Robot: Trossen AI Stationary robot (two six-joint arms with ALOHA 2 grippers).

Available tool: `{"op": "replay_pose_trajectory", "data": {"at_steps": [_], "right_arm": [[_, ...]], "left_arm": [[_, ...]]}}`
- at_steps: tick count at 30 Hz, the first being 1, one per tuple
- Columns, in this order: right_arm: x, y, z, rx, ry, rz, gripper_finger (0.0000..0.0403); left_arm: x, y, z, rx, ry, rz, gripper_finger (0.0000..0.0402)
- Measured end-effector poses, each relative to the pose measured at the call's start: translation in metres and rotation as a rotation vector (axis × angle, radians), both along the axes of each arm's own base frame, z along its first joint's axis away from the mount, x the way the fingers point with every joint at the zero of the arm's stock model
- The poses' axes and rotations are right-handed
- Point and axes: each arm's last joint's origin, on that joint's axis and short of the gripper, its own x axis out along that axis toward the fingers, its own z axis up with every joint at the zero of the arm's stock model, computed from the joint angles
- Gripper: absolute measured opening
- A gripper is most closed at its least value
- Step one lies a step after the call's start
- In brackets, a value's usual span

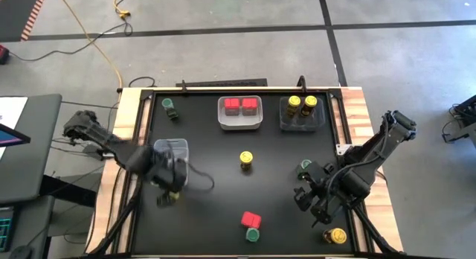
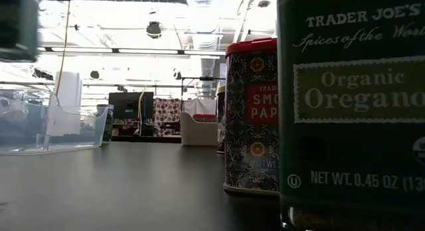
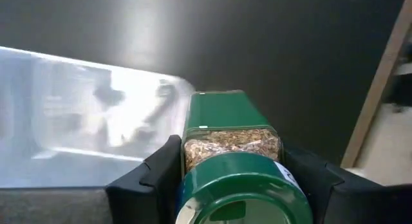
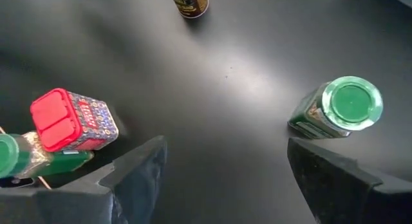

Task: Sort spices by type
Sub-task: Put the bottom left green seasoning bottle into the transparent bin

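My left end effector (image 3: 238, 185) grips a green-lidded glass herb jar (image 3: 239, 161) beside the clear plastic tray (image 3: 84, 121), seemingly above the black desk (image 1: 216, 147); right end effector (image 4: 225, 179) wide, empty.

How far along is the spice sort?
Roughly a third done. Sorted: two red boxes in the middle tray, two yellow-lidded jars in the right tray. In hand: left end effector shut on a green-lidded jar beside the clear tray. Left on the table: three green jars, two yellow jars, one red box. Right end effector open.
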Motion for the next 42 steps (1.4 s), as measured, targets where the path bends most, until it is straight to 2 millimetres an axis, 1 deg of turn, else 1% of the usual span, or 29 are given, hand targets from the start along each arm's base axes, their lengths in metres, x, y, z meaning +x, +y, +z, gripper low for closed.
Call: {"op": "replay_pose_trajectory", "data": {"at_steps": [4,8,11,13,17,21,25,28,33,36,42], "right_arm": [[0.003,0.0,0.0,0.016,-0.016,-0.01,0.035],[0.008,-0.005,0.0,0.03,-0.025,-0.049,0.035],[0.013,-0.009,0.001,0.049,-0.041,-0.095,0.035],[0.016,-0.011,0.001,0.057,-0.049,-0.11,0.035],[0.023,-0.017,0.001,0.072,-0.068,-0.145,0.035],[0.027,-0.024,0.001,0.071,-0.068,-0.179,0.035],[0.032,-0.031,0.001,0.072,-0.072,-0.214,0.035],[0.036,-0.036,0.002,0.077,-0.08,-0.236,0.035],[0.041,-0.04,0.002,0.091,-0.099,-0.259,0.035],[0.043,-0.041,0.003,0.099,-0.111,-0.261,0.035],[0.044,-0.04,0.003,0.107,-0.121,-0.26,0.035]], "left_arm": [[-0.007,0.041,0.008,0.104,0.049,-0.08,0.0192],[-0.011,0.07,0.01,0.158,0.058,-0.128,0.0192],[-0.014,0.087,-0.001,0.174,0.041,-0.133,0.0192],[-0.02,0.096,-0.013,0.184,0.035,-0.15,0.0192],[-0.038,0.11,-0.042,0.166,0.053,-0.187,0.0192],[-0.055,0.121,-0.067,0.142,0.073,-0.186,0.0192],[-0.058,0.133,-0.082,0.1,0.071,-0.193,0.0192],[-0.055,0.143,-0.088,0.106,0.057,-0.202,0.0192],[-0.052,0.157,-0.091,0.105,0.054,-0.221,0.0192],[-0.052,0.163,-0.094,0.067,0.064,-0.216,0.0192],[-0.049,0.172,-0.098,0.044,0.062,-0.222,0.0192]]}}
